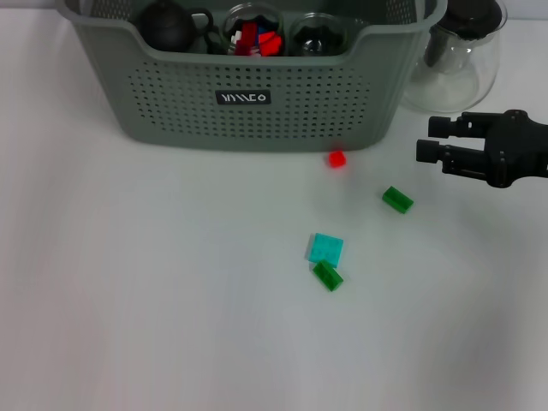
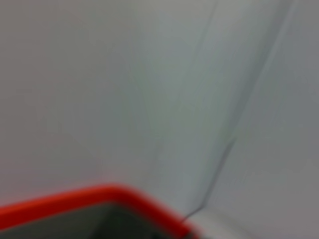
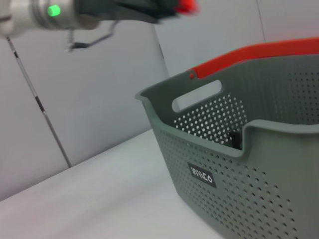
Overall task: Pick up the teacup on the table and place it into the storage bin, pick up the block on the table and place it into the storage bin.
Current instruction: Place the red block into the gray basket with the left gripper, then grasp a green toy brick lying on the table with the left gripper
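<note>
The grey-green storage bin [image 1: 171,94] stands at the back of the white table and fills the right wrist view [image 3: 259,169]. Inside it are a dark round pot [image 1: 169,26] and two glass cups [image 1: 253,34], one holding red, white and blue pieces. No teacup shows on the table. Loose blocks lie in front of the bin: a small red block [image 1: 336,158], a green block [image 1: 397,199], a cyan block [image 1: 325,247] and another green block [image 1: 327,276]. My right gripper [image 1: 428,139] hovers open and empty, right of the green block. My left gripper [image 3: 149,7] hangs high above the bin with something red at its tip.
A clear glass pitcher [image 1: 454,60] with a dark lid stands right of the bin, just behind my right gripper. A red rim runs along part of the bin's top edge, also in the left wrist view. A grey wall lies beyond.
</note>
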`<state>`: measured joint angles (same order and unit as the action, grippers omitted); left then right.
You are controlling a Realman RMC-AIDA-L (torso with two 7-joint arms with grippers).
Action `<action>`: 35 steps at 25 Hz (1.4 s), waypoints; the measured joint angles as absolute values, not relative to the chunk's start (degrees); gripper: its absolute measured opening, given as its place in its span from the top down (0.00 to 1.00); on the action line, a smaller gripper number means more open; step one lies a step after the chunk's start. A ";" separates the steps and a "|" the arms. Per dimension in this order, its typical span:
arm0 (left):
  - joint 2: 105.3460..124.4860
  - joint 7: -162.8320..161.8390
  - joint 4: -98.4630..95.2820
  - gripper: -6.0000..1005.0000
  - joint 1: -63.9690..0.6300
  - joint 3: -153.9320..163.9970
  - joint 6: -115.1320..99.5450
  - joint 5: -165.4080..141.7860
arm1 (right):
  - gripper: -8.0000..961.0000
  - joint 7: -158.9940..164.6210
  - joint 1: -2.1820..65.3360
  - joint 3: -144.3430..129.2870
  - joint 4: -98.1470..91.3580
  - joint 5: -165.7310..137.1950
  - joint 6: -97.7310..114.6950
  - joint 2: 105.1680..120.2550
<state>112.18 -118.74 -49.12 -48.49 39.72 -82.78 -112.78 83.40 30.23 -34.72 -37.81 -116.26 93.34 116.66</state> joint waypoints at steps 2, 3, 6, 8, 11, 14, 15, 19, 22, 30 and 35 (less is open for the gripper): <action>111.99 -122.69 -49.05 0.71 -50.87 45.99 -76.35 -116.68 | 0.45 83.40 30.31 -34.72 -37.79 -116.45 93.34 116.69; 112.07 -124.59 -48.96 0.71 -52.10 48.45 -73.41 -119.22 | 0.45 83.40 30.34 -34.71 -37.79 -116.54 93.33 116.70; 112.80 -130.76 -47.67 0.70 -55.44 54.41 -66.50 -128.39 | 0.45 83.40 30.39 -34.71 -37.79 -116.60 93.34 116.78; 113.55 -134.39 -45.66 0.69 -57.50 56.84 -63.42 -134.84 | 0.45 83.40 30.40 -34.72 -37.79 -116.61 93.33 116.81; 114.84 -137.93 -43.40 0.68 -59.59 57.53 -60.58 -141.51 | 0.45 83.41 30.45 -34.72 -37.79 -116.63 93.29 116.87; 116.05 -138.90 -42.94 0.67 -60.25 57.50 -58.89 -144.81 | 0.45 83.41 30.48 -34.72 -37.79 -116.64 93.22 116.90; 116.30 -138.98 -43.05 0.67 -60.28 57.42 -58.64 -145.07 | 0.45 83.40 30.51 -34.72 -37.79 -116.64 93.17 116.90; 116.61 -139.07 -45.18 0.65 -59.63 56.40 -58.98 -144.28 | 0.45 83.41 30.58 -34.71 -37.79 -116.63 92.98 116.89; 117.54 -137.99 -52.37 0.57 -55.59 53.49 -62.32 -139.75 | 0.45 83.41 30.58 -34.71 -37.79 -116.64 92.97 116.89; 118.84 -124.39 -68.34 0.43 -40.09 46.12 -79.48 -109.84 | 0.45 83.40 30.43 -34.69 -37.79 -116.63 92.95 116.89; 121.86 -102.98 -66.57 0.43 -26.50 39.14 -94.25 -88.44 | 0.45 83.55 30.44 -34.56 -37.79 -116.63 92.76 116.89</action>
<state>121.86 -102.98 -66.57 -26.50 39.14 -94.25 -88.44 83.55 30.44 -34.56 -37.79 -116.63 92.76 116.89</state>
